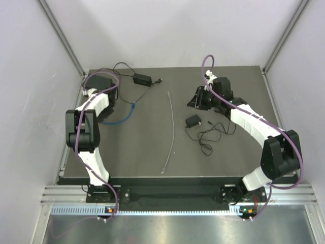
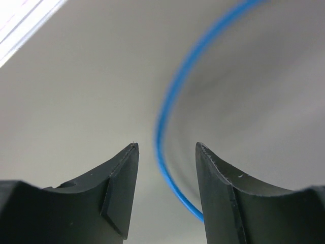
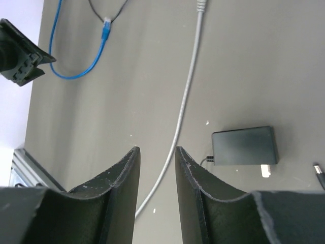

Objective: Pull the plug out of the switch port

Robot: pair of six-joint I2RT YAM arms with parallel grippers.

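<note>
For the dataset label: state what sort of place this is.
Probably a lab robot test cell: a dark table walled by plain white panels on aluminium struts, with a blue cable, grey cable and power adapter laid out.

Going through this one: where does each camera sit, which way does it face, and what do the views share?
Top external: above and behind the bases, looking down on the table; left arm and right arm show whole.
Left wrist: on the left arm, close over a blurred pale surface; open left pincer frames a curving blue cable.
Right wrist: on the right arm, looking down at the table; open right pincer, grey cable and black power adapter beyond.
Shared: the blue cable shows in all three views.
</note>
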